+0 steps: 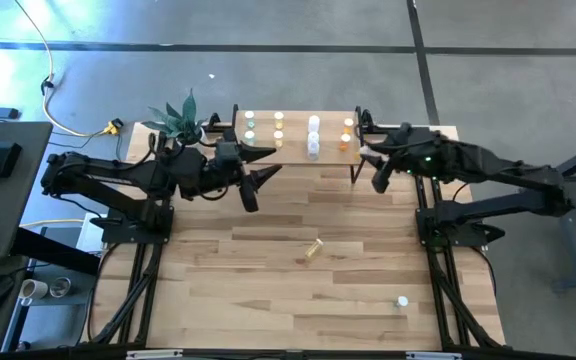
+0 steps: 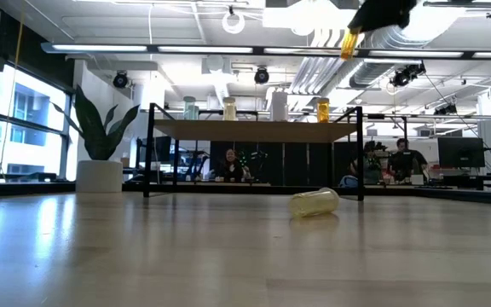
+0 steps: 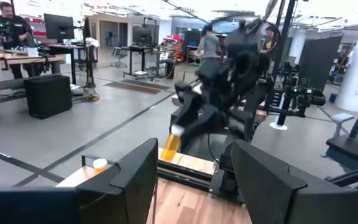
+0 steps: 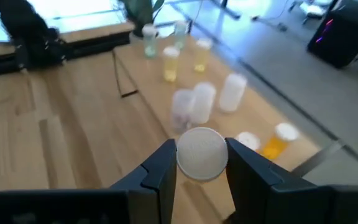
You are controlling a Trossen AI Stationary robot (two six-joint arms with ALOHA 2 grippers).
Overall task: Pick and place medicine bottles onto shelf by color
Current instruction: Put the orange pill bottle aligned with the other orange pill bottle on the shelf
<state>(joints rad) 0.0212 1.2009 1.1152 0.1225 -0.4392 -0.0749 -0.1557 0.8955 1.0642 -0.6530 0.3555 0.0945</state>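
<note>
**Orange bottle held above the shelf's right end**

At the far left corner of the table (image 1: 268, 300) stands a potted plant (image 1: 176, 117), just beside the left end of the shelf (image 1: 293, 150). The left gripper (image 1: 253, 172) hangs over the table close to that end of the shelf, its fingers (image 3: 135, 171) spread apart with nothing between them.

Along the shelf top the bottles stand in groups by colour. Nearest the plant are the green bottles (image 1: 249, 126), then the yellow bottles (image 1: 279, 127), then the white bottles (image 1: 314, 135), and at the right end the orange bottles (image 1: 347, 133). All of them are upright, caps up.

Out on the open table, well clear of the shelf, a yellow bottle (image 1: 314, 248) lies on its side near the middle. Farther toward the near right edge, a bottle with a pale cap (image 1: 402, 301) sits alone; its colour I cannot make out.

Over the shelf's right end, the right gripper (image 4: 201, 163) is closed on an orange bottle (image 2: 348, 43), pinching it near the pale cap (image 4: 201, 153). From table level the bottle hangs in the air, well above the shelf top and not touching it.
</note>
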